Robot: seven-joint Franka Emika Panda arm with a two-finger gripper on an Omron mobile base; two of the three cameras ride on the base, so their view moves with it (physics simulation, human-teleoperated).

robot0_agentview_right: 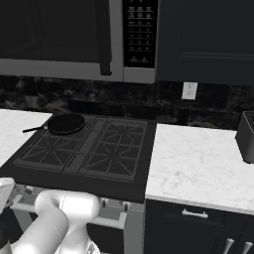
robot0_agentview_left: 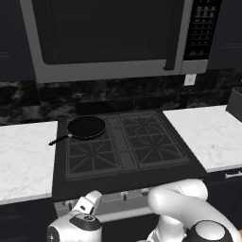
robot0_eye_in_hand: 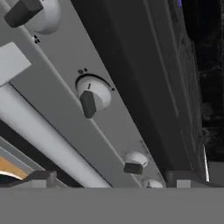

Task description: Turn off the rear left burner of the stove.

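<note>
The stove (robot0_agentview_left: 124,156) is a black gas range with a silver front panel (robot0_eye_in_hand: 61,65). A black frying pan (robot0_agentview_left: 86,127) covers most of the rear left burner (robot0_agentview_right: 90,127), at the cooktop's far-left quarter. My gripper (robot0_eye_in_hand: 112,180) is open, with its two fingertips (robot0_eye_in_hand: 41,178) wide apart, and it looks up along the panel from close below. One knob (robot0_eye_in_hand: 92,94) with a dark grip sits ahead of the gap, another knob (robot0_eye_in_hand: 29,12) is at the upper left, and two smaller knobs (robot0_eye_in_hand: 134,164) trail off to the right. My hand (robot0_agentview_left: 88,204) hangs in front of the panel's left end.
The bar handle (robot0_eye_in_hand: 41,131) runs diagonally under the knobs, close to my fingers. White marble counters (robot0_agentview_left: 23,156) flank the range. A grey microwave (robot0_agentview_left: 113,38) hangs above it. A dark container (robot0_agentview_right: 246,138) stands on the right counter.
</note>
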